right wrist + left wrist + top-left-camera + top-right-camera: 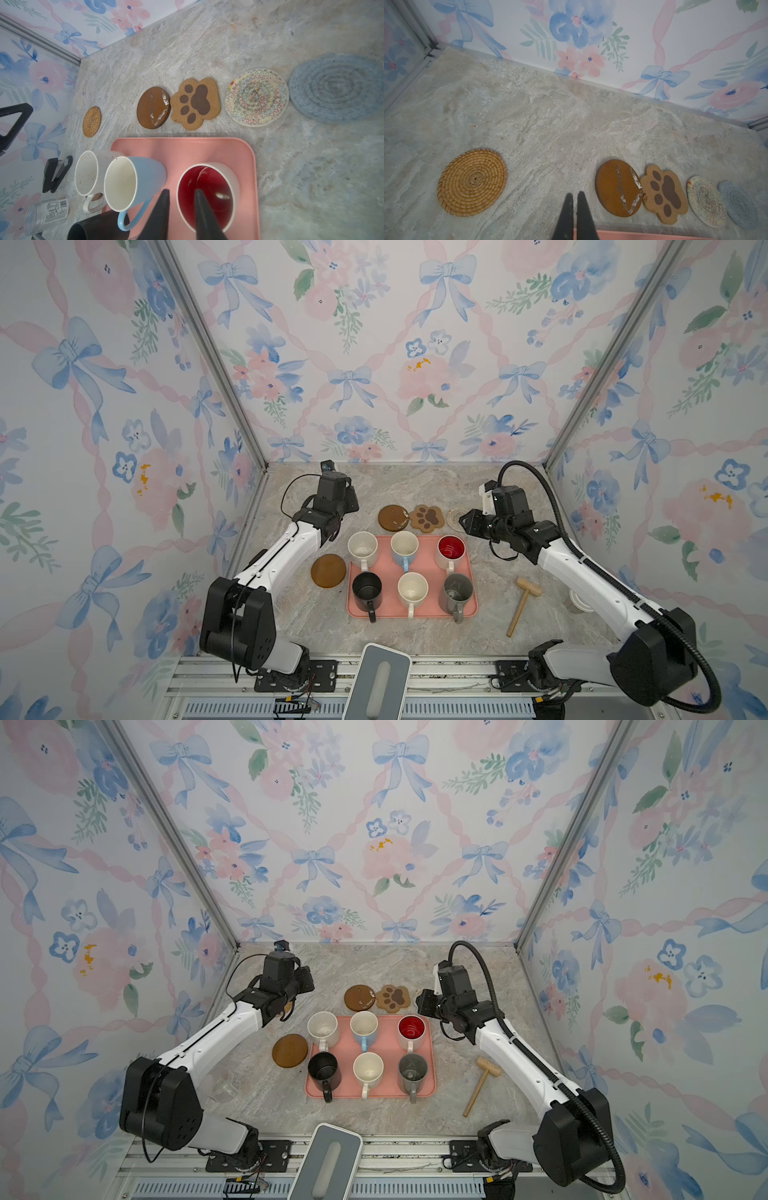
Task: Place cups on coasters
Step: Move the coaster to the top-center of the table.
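We find the coasters (195, 104) bare. The right claw (181, 190) hangs part-open, empty, over the red-lined mug (216, 180); the left claw (575, 197) is shut, empty. Next, we judge: descend, clamp its rim.

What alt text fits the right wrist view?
The right gripper, jaws slightly apart, frames the rim of a red-lined mug on a pink tray, beside a blue mug and a speckled mug. Beyond the tray lie a rattan coaster, then brown, paw-print, cream and blue ones.
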Tool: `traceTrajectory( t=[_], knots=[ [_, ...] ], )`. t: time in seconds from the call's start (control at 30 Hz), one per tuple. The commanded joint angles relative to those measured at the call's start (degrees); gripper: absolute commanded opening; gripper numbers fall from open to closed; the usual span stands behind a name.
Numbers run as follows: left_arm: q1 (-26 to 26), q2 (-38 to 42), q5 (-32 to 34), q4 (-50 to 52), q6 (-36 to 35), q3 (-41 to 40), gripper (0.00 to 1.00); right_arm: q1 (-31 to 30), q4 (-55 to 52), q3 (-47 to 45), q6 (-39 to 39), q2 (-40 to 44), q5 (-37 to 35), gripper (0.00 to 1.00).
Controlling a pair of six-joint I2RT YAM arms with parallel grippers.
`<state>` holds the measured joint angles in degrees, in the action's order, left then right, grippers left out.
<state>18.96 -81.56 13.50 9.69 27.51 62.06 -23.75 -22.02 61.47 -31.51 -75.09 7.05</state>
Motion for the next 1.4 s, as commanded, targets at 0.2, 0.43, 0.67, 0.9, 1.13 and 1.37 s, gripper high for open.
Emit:
traceTrajectory(
  t=[0.2,0.43,0.67,0.9,1.13,1.37],
  knots=[
    [3.19,11.75,4.62,12.20,4.81,-9.54,0.00,-2.90,2.33,5.22,1.36,-3.24,1.40,0.25],
    [3.18,19.62,6.97,17.49,7.66,-15.26,0.00,-3.90,2.12,5.43,1.36,-3.57,1.50,0.24],
    [3.25,21.78,3.17,24.08,9.92,-17.35,0.00,-4.55,2.41,6.02,1.23,-4.14,1.48,0.24],
    [3.28,25.06,-1.15,25.58,14.85,-24.24,0.00,-5.17,2.52,6.97,1.15,-5.75,1.94,0.24],
    [3.32,27.64,-3.10,27.03,20.23,-28.95,0.00,-5.87,3.05,7.82,1.00,-7.87,2.36,0.24],
    [3.31,28.10,-2.75,26.97,26.09,-34.17,0.00,-6.40,3.12,8.92,0.92,-10.03,2.85,0.24]
  ],
)
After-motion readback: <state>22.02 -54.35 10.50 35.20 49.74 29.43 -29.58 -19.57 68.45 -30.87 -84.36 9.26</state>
